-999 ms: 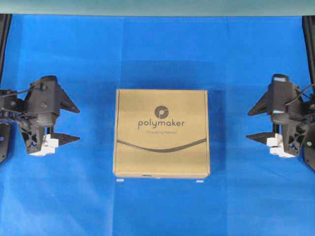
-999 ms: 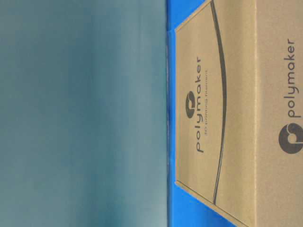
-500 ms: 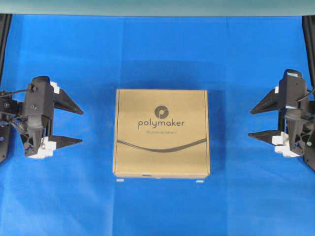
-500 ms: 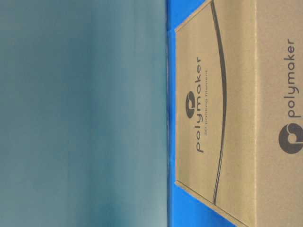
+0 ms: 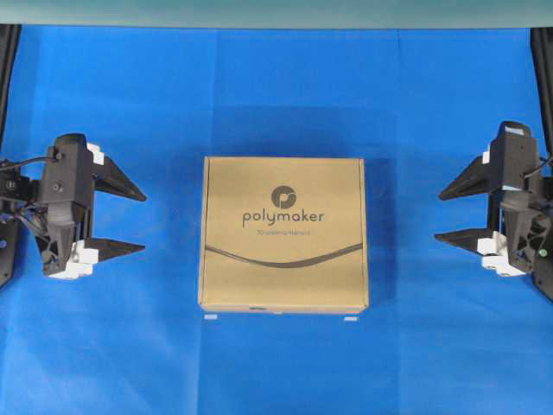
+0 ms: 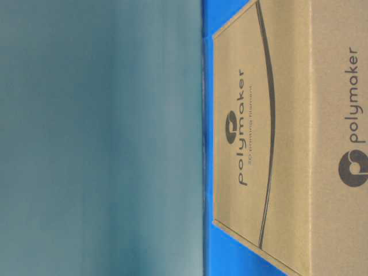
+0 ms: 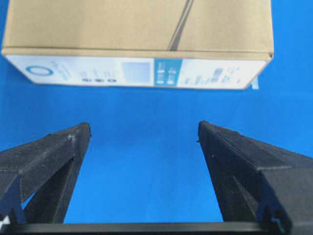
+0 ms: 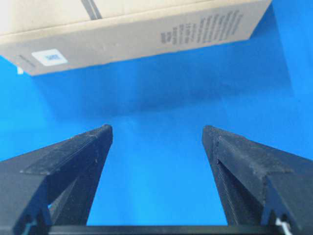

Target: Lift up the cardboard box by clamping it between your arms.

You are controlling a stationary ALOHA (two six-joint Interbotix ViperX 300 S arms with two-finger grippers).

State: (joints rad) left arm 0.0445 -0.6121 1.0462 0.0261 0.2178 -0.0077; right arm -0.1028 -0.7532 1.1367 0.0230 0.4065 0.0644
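Blue counter [image 5: 276,95], cardboard box [image 5: 284,233] lying flat mid-way. Left gripper [image 5: 143,221] and right gripper [image 5: 437,216] spread wide, empty, well apart, facing opposite sides, seemingly for clamping.

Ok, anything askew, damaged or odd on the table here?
Nothing stands out. The cardboard box lies flat and square on the blue cloth, undamaged, with the left claw and right claw open and clear of its sides.

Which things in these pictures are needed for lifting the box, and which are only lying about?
For the job: cardboard box; left gripper and right gripper, both with jaws open, apart from it.

Lying about: two small white tabs on the blue table cover.
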